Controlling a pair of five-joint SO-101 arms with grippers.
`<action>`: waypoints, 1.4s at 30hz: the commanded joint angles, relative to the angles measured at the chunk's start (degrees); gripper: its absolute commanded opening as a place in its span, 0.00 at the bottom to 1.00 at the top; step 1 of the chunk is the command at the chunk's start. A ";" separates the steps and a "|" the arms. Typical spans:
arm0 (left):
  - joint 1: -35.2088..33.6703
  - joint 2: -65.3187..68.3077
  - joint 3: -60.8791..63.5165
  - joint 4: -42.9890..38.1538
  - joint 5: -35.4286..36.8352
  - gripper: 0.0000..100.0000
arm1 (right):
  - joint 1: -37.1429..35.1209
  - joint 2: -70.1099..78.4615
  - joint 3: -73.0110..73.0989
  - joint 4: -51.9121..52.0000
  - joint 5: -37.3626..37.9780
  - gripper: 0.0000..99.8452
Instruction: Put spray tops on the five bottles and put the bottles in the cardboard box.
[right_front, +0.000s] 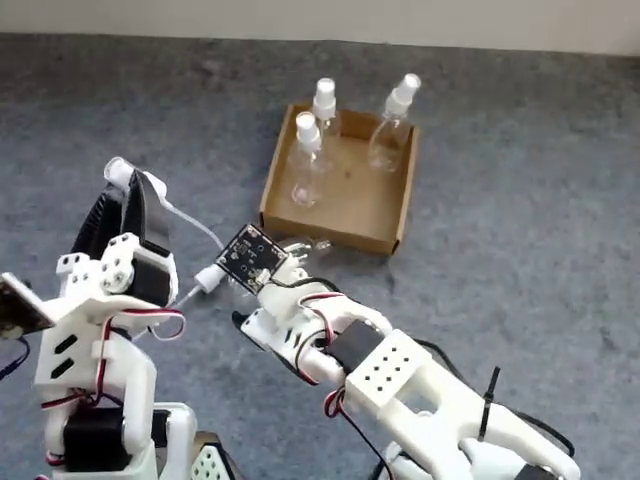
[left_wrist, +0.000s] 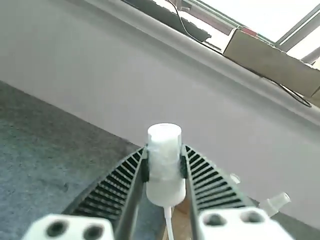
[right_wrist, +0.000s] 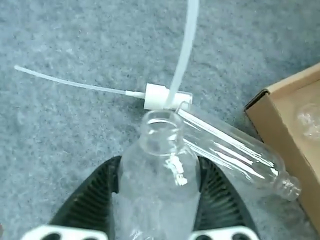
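Holding the spray top (left_wrist: 164, 150) clamped in my left tool (left_wrist: 164, 169) and the open bottle (right_wrist: 156, 200) clamped in my right tool (right_wrist: 159, 175) beside the cardboard box (right_front: 330, 226), I fear the tube (right_wrist: 186, 40) may flex and slip outside the neck.

high view down over the table (right_front: 520, 260), left wrist toward a wall (left_wrist: 75, 60), right wrist close by the cardboard box (right_wrist: 287, 107)

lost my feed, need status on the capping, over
Left hand shut on spray top, held up. Right hand shut on open bottle. Spare bottle and loose top lying on carpet beside cardboard box.
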 joint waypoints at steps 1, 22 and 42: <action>-0.57 0.22 1.45 -1.76 0.18 0.01 | -0.48 -2.33 -0.40 -1.45 -0.62 0.00; 16.75 0.22 5.85 2.81 -10.20 0.01 | 7.08 -2.33 -10.15 -1.19 -0.53 0.00; 16.75 -0.40 6.29 2.90 -14.33 0.01 | 9.98 -22.64 -0.13 -1.36 -0.26 0.00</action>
